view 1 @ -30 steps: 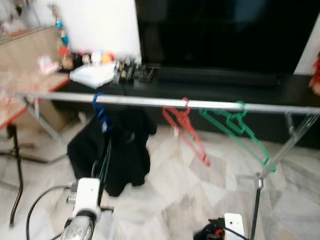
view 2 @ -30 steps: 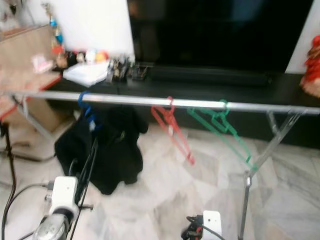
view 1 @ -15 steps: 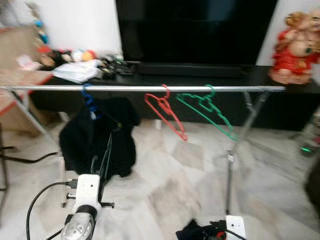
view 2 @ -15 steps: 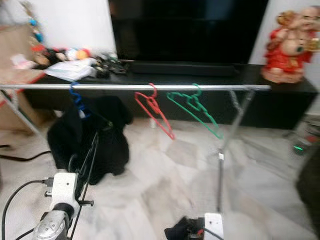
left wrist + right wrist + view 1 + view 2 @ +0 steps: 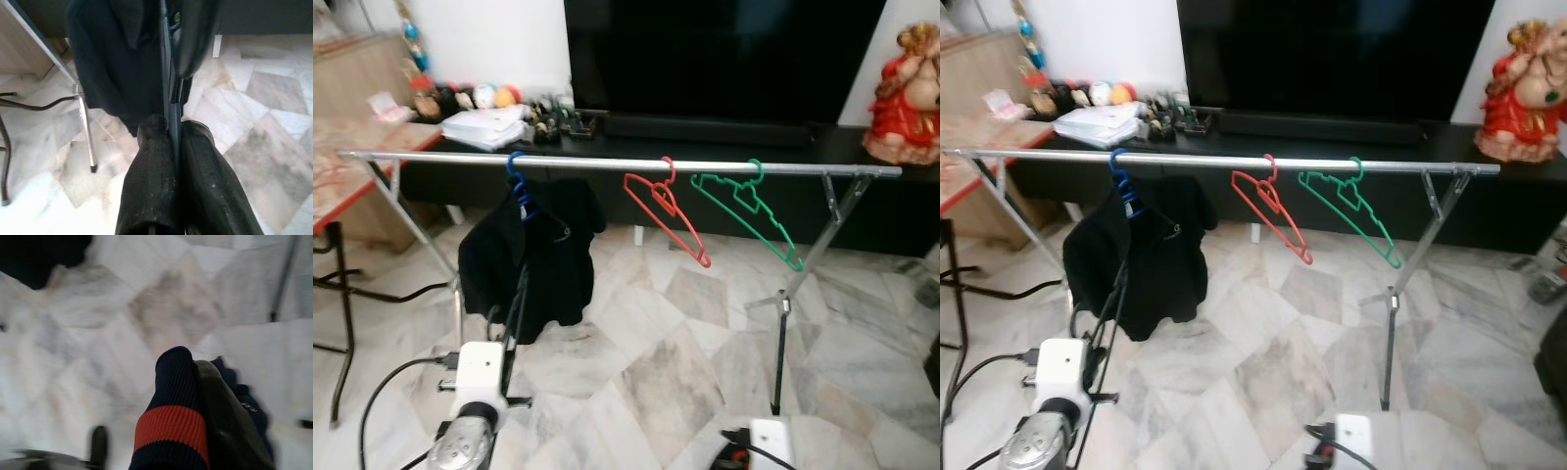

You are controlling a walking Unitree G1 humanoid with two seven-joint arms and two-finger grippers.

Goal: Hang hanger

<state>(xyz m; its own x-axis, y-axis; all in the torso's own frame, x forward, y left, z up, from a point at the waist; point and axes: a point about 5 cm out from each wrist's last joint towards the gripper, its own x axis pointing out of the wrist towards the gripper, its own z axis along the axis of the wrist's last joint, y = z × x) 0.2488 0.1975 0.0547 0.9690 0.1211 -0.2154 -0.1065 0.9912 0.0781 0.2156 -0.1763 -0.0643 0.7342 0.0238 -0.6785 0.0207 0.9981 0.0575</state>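
The head camera is swinging back leftward and steadying: half a second ago the rack sat lower and blurred, and now the long silver metal rail (image 5: 607,163) is lying sharp and level across the view, so the robot seems to be settling square to it.

The blue plastic hanger (image 5: 519,191) is already hooked over the rail straight above the left pincer (image 5: 173,142), carrying a black garment (image 5: 533,259) that is draping down just ahead of that pincer. The left pincer's two fingers are pressing together on a thin dark bar that is running up toward the garment, seemingly part of a separate dark hanger.

Further along the rail, off to the right, a red plastic hanger (image 5: 668,217) and a green plastic hanger (image 5: 749,213) are hanging bare.

The right pincer (image 5: 200,406), low over the marble floor (image 5: 675,362), is clamping a navy knitted cloth with a red stripe (image 5: 171,423).

The hanging doesn't look done yet; putting the dark hanger on the rail is probably what remains.
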